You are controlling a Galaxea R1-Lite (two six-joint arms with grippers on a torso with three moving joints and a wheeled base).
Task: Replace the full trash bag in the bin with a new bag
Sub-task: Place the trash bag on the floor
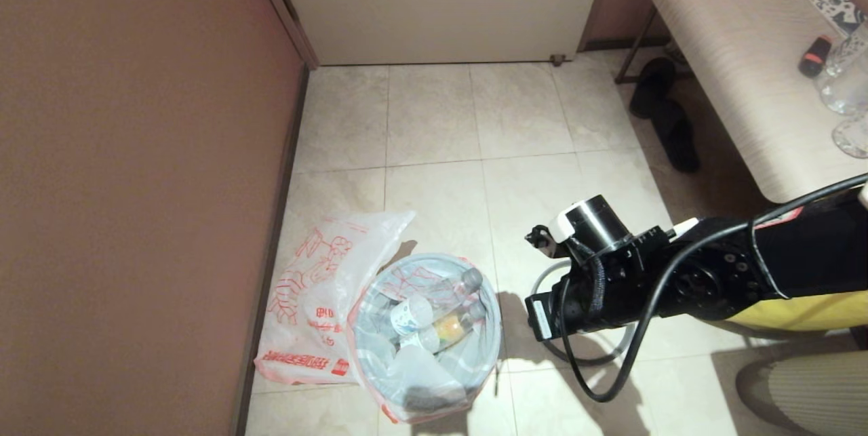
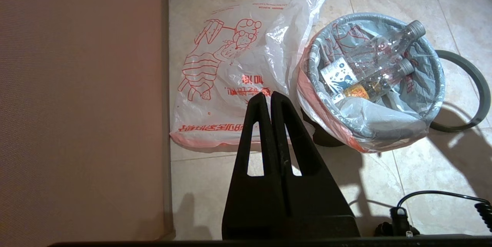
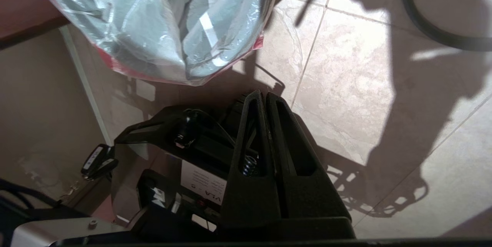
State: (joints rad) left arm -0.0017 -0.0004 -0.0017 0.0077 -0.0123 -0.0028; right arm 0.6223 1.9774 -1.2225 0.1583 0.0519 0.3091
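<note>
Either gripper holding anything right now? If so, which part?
Nothing is held. The left gripper is shut on air above the floor near the new bag. The right gripper is shut and empty, beside the full trash bag.

Full trash bag [image 1: 434, 348] lines bin [image 1: 426, 266], bottles inside; new bag [image 1: 319, 300] flat alongside; my right arm [image 1: 678, 273] near, fingers seemingly hidden.

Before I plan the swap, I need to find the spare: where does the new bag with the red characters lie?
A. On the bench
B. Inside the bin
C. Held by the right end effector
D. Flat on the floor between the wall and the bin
D: the new bag lies flat on the floor tiles, between the wall and the bin.
</note>
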